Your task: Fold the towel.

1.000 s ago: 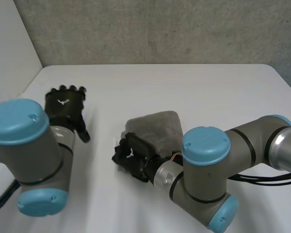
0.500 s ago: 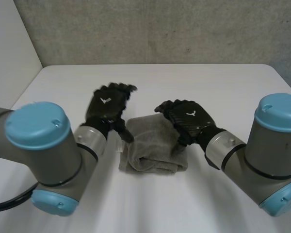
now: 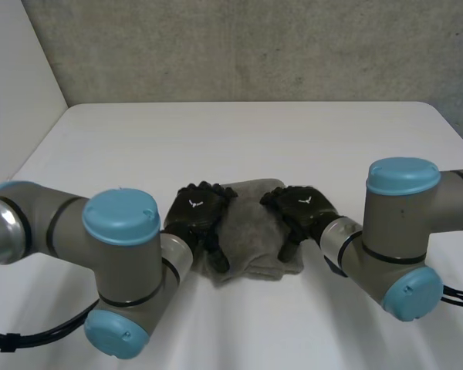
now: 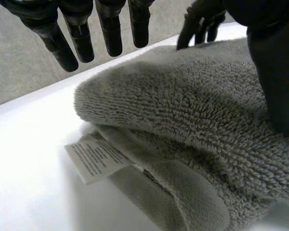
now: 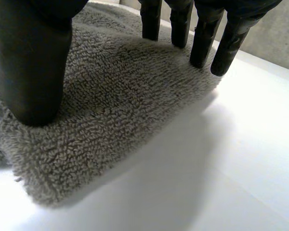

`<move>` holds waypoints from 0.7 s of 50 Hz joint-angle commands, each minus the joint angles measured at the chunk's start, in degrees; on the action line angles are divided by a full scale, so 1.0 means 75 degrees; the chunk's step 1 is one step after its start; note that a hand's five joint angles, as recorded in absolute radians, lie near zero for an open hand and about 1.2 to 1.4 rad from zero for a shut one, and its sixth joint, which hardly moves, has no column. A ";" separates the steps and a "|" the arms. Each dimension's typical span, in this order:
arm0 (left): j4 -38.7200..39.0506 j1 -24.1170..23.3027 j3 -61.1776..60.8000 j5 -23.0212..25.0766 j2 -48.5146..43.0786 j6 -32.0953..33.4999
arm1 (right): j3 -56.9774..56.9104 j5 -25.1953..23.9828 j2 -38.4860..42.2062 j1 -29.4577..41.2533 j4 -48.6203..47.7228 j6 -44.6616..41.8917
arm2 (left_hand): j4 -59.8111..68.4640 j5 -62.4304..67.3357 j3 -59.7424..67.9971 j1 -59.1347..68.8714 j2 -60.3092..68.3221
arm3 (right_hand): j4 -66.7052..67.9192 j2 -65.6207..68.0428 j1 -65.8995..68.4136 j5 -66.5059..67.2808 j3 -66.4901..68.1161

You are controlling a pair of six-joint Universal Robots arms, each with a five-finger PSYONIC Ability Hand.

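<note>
The towel (image 3: 251, 239) sits folded into a thick grey bundle near the front of the white table (image 3: 239, 139), squarely between the two hands. A white label (image 4: 94, 159) pokes out from under its folded edge on the left hand's side.

The left hand (image 3: 195, 218) is at one side of the bundle, its fingers (image 4: 111, 29) straight over the rounded fold and its thumb (image 4: 274, 72) resting on the pile, gripping nothing. The right hand (image 3: 302, 208) lies on the opposite side, with straight fingers (image 5: 202, 43) touching the far edge and its thumb (image 5: 31, 62) pressing into the nap, also holding nothing.

It looks to me like the pressing-down stage, with the folding nearly finished. To do it well, both palms should bear down evenly and smooth outward from the middle, so the puffed fold flattens without the layers sliding apart. The label side looks loose, so the left hand might tuck that in. Pushing sideways too hard could skid the whole bundle across the tabletop.
</note>
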 commanded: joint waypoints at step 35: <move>-0.1656 0.1260 -0.0519 -0.0693 0.4268 -0.0101 | 0.1077 0.2762 -0.4755 -0.0549 0.0119 -0.0009 | -0.0598 -0.1698 -0.0476 -0.0626 -0.0570 | -0.0643 -0.0628 -0.0390 -0.0148 -0.0548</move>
